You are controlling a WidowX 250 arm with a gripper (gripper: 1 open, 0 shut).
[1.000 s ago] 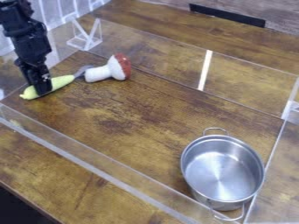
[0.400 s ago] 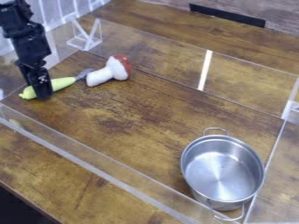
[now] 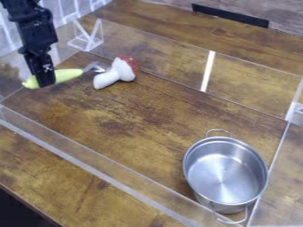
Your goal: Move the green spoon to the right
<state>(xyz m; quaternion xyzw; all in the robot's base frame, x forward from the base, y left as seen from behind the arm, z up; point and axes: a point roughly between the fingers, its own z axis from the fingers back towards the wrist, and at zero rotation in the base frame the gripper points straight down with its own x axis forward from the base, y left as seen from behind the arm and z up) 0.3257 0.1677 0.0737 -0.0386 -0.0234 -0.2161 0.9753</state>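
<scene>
The green spoon (image 3: 67, 74) has a thick yellow-green handle and lies roughly level at the far left of the wooden table, lifted slightly off the surface. My black gripper (image 3: 44, 78) points straight down and is shut on the handle near its left end. The spoon's silver end points right, toward the toy mushroom, and is hard to make out.
A red-capped, white-stemmed toy mushroom (image 3: 113, 73) lies just right of the spoon. A steel pot (image 3: 225, 170) stands at the front right. Clear plastic walls (image 3: 208, 71) fence the table, and a clear plastic stand (image 3: 83, 34) stands at the back left.
The gripper has closed on the spoon and risen with it. The spoon now hangs above the table, shifted a little up and right in the picture.
</scene>
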